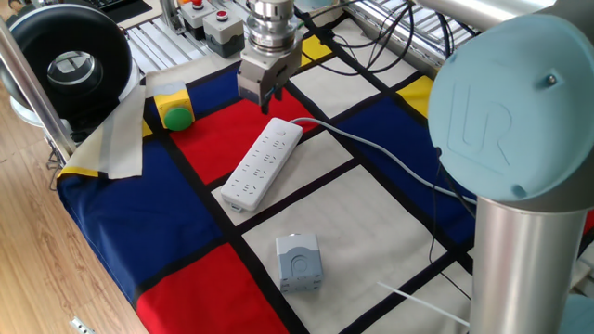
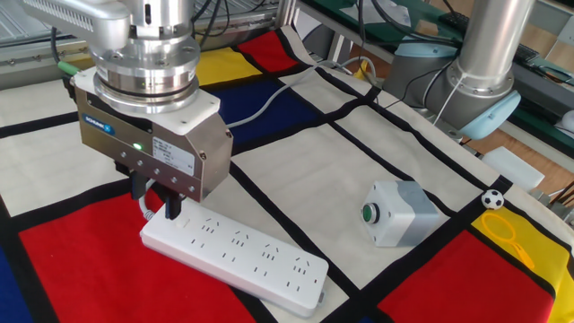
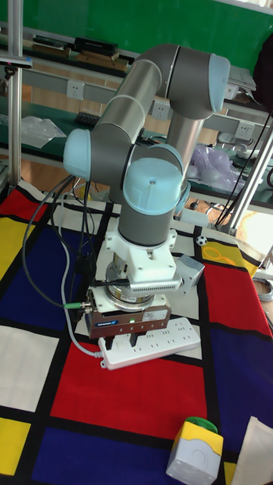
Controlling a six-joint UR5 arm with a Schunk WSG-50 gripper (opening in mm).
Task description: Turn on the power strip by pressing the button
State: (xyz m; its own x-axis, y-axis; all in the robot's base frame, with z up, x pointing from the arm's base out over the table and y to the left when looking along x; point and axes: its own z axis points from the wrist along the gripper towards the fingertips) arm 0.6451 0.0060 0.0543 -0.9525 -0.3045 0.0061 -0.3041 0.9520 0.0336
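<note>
The white power strip (image 1: pixel 261 163) lies diagonally on the chequered cloth, and its grey cord (image 1: pixel 371 147) runs off to the right. My gripper (image 1: pixel 264 100) hangs straight down over the strip's corded end. In the other fixed view the power strip (image 2: pixel 240 260) has my gripper (image 2: pixel 155 201) just above that end. One dark finger (image 2: pixel 172 209) hovers close over the top face. A gap shows between the two fingers, with nothing in it. The button is too small to make out beside that finger. In the tall fixed view the gripper body hides part of the power strip (image 3: pixel 155 342).
A grey cube box (image 1: pixel 299 262) with a green dot stands nearer the table's front. A green dome button in a yellow housing (image 1: pixel 174 113) sits left of the strip. Red buttons in grey housings (image 1: pixel 212 20) stand behind the cloth. A black reel (image 1: pixel 67 65) is at far left.
</note>
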